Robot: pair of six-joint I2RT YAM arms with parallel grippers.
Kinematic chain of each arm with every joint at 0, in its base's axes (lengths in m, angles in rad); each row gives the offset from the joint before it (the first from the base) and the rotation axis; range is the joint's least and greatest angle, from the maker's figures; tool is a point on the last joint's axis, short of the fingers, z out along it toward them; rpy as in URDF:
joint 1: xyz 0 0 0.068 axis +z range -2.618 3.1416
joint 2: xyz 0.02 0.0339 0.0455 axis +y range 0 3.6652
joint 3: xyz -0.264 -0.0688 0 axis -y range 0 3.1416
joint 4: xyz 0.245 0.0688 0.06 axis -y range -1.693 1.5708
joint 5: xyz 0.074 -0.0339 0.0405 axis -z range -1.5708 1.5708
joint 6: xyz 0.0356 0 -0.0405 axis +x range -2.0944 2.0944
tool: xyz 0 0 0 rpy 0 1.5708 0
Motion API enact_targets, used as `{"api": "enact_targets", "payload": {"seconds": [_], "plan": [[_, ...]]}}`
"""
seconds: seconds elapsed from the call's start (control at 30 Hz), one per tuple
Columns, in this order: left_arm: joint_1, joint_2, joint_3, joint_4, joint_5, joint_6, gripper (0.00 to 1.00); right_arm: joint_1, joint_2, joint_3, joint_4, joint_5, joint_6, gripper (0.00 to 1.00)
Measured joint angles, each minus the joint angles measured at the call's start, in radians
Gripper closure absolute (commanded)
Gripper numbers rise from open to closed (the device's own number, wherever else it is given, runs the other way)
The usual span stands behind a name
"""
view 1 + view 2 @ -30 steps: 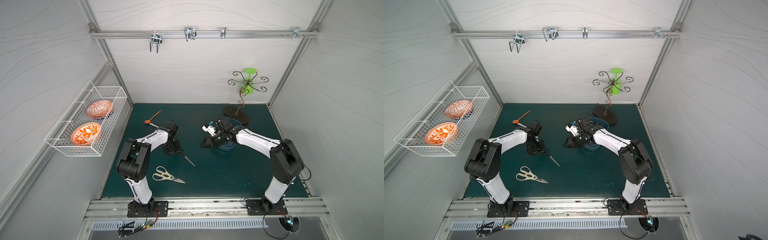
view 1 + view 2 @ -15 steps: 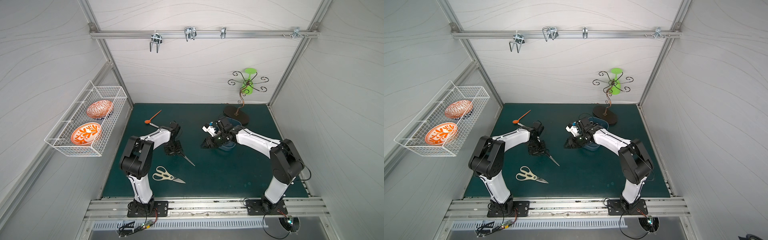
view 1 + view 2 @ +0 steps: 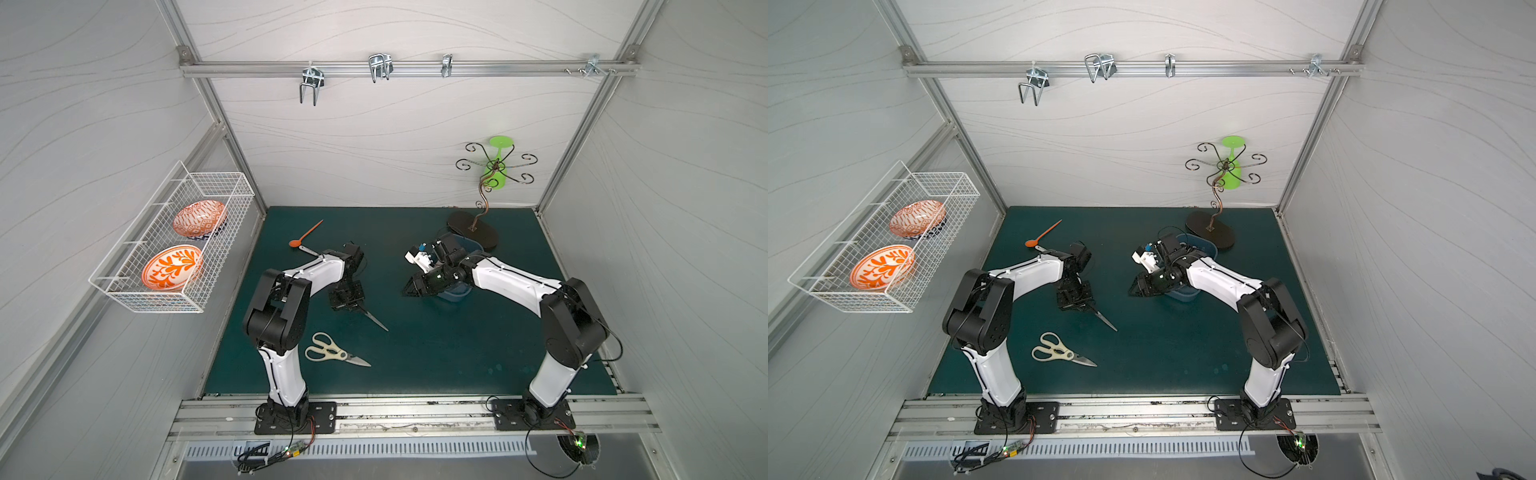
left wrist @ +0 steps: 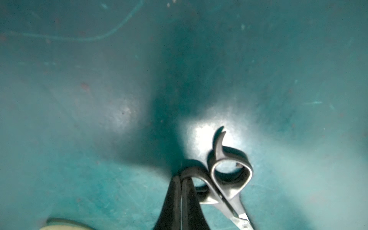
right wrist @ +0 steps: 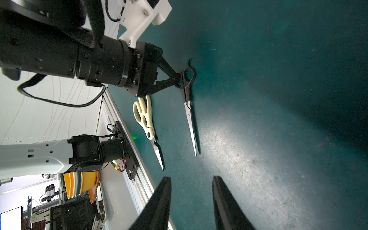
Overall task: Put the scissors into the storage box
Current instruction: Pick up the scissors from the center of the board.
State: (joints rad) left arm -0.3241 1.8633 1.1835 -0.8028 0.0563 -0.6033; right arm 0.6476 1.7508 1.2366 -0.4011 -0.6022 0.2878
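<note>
On the green mat [image 3: 436, 365], two arms work a sorting job from opposite sides. The left arm [image 3: 313, 276] reaches low and forward. The right arm [image 3: 511, 279] bends in over the dark blue storage box [image 3: 1185, 296], which sits toward the back of the mat, well apart from the loose pairs, so anything picked up must cross open mat to reach it. The arm hides what the box holds.

The cream-handled shears [image 3: 333, 354] lie flat near the front edge, untouched, apparently left for a later trip. Farther back, the black-handled scissors [image 5: 188, 103] stretch along the mat with blades closed. The left gripper [image 5: 176, 80] is pinched tight on the rim of one handle loop. That looks a sensible hold, since the loop stands proud of the mat and the thin blades offer little to grab. Whether the pair is off the surface cannot be told.

The right gripper [image 5: 191, 179] hangs partly open and empty beside the box, facing the scissors — seemingly waiting clear of the carry path.
</note>
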Motion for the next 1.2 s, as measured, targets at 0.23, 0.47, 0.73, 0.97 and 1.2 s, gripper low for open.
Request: {"api": "enact_targets", "payload": {"seconds": [0.23, 0.47, 0.73, 0.97, 1.2], "plan": [[0.0, -0.008, -0.002, 0.0, 0.0, 0.002, 1.0, 0.0, 0.0, 0.0, 0.003, -0.013, 0.002, 0.62], [-0.006, -0.059, -0.002, -0.002, 0.02, 0.013, 1.0, 0.007, 0.001, 0.0, 0.01, -0.075, 0.007, 0.62], [-0.012, -0.14, 0.034, -0.017, 0.06, 0.024, 1.0, 0.028, 0.081, 0.05, 0.035, -0.19, 0.029, 0.56], [-0.031, -0.167, 0.034, -0.031, 0.074, 0.025, 1.0, 0.048, 0.182, 0.102, 0.047, -0.287, 0.037, 0.56], [-0.032, -0.175, 0.035, -0.031, 0.094, 0.024, 1.0, 0.072, 0.212, 0.104, 0.064, -0.328, 0.057, 0.56]]}}
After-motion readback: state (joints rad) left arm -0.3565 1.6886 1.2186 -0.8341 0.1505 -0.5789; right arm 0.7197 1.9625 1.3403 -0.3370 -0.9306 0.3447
